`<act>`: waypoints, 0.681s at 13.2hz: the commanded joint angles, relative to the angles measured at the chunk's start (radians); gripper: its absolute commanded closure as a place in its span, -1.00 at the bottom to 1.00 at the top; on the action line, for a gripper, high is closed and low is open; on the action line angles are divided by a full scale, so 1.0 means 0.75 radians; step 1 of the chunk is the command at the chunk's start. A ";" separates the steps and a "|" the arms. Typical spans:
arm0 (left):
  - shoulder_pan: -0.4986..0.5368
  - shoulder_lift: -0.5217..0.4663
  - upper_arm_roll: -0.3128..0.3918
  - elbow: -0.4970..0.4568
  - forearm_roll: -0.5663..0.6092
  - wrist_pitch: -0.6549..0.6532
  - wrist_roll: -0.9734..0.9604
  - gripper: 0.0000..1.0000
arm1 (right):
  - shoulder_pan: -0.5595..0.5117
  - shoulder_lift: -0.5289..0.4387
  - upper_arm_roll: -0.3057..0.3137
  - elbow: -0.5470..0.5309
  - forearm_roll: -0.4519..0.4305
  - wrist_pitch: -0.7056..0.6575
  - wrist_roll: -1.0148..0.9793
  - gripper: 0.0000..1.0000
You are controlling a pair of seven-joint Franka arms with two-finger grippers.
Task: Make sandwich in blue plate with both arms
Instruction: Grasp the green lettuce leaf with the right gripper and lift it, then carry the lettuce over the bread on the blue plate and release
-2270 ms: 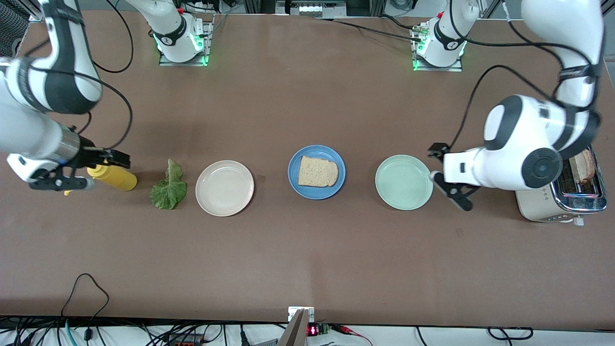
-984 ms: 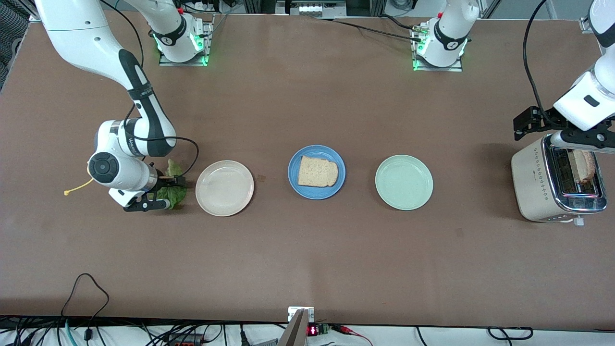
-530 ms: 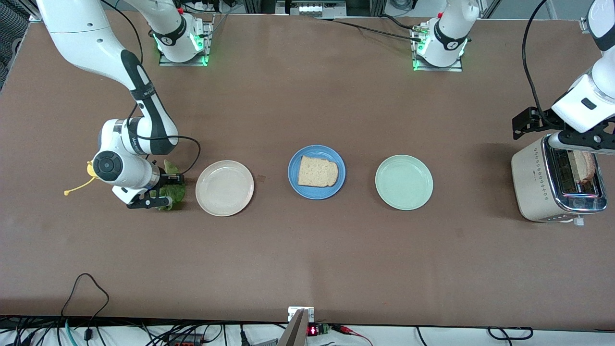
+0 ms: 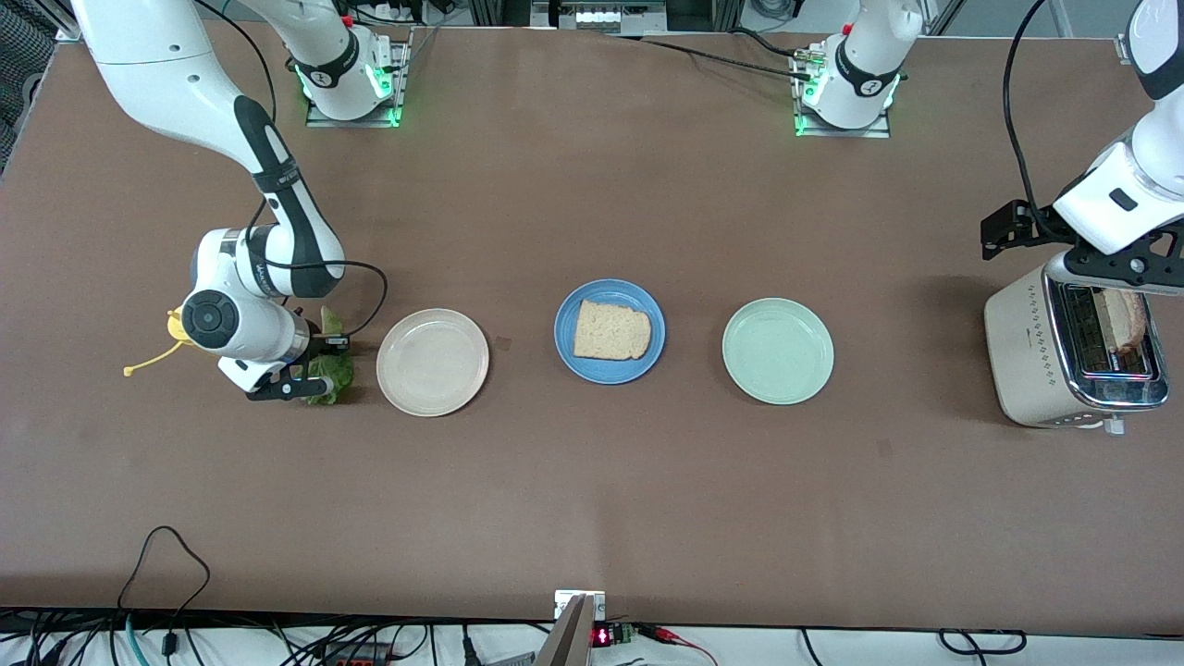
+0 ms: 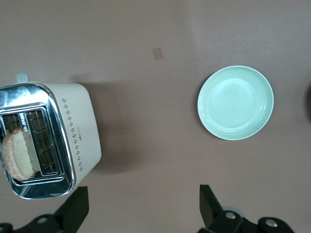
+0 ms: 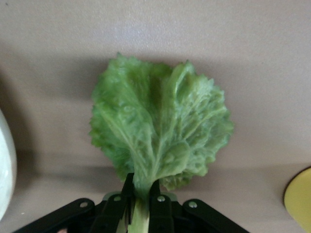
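Observation:
A toasted bread slice [image 4: 610, 331] lies on the blue plate [image 4: 566, 356] at mid-table. My right gripper [image 4: 310, 368] is shut on the stem of the green lettuce leaf [image 4: 333, 372], low over the table beside the beige plate [image 4: 432, 362]. In the right wrist view the leaf [image 6: 160, 131] spreads out past the shut gripper [image 6: 141, 196]. My left gripper [image 4: 1105, 268] is open and empty, up over the toaster's edge; its spread gripper [image 5: 141, 213] shows in the left wrist view. A second bread slice [image 4: 1125, 319] stands in the toaster [image 4: 1027, 356], also seen in the left wrist view [image 5: 19, 155].
A pale mint-green plate [image 4: 777, 351] sits between the blue plate and the toaster. A yellow bottle [image 4: 176, 324] is mostly hidden under the right arm, with its yellow strap [image 4: 148, 361] on the table. Cables run along the table's near edge.
The right arm left the yellow bottle, came to the lettuce and shut on its stem; the leaf is still spread out. The left arm swung from the mint plate to above the toaster.

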 commanded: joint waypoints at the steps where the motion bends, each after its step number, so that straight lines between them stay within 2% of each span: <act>1: 0.001 -0.017 0.007 -0.021 -0.040 -0.009 0.067 -1.00 | -0.001 -0.093 -0.002 0.032 0.023 -0.038 0.012 1.00; 2: 0.013 -0.019 0.005 -0.027 -0.042 -0.007 0.069 -1.00 | 0.008 -0.128 -0.002 0.081 0.023 -0.107 0.014 1.00; 4: 0.011 -0.021 -0.001 -0.029 -0.042 -0.007 0.069 -1.00 | 0.004 -0.126 0.002 0.274 0.025 -0.358 0.002 1.00; 5: 0.013 -0.021 -0.003 -0.029 -0.042 -0.009 0.069 -1.00 | 0.006 -0.122 0.028 0.350 0.033 -0.432 -0.006 1.00; 7: 0.011 -0.017 -0.003 -0.029 -0.042 -0.003 0.067 -1.00 | 0.014 -0.122 0.147 0.447 0.044 -0.498 -0.041 1.00; 9: 0.009 -0.015 -0.003 -0.029 -0.042 0.002 0.067 -1.00 | 0.046 -0.100 0.241 0.463 0.044 -0.478 -0.082 1.00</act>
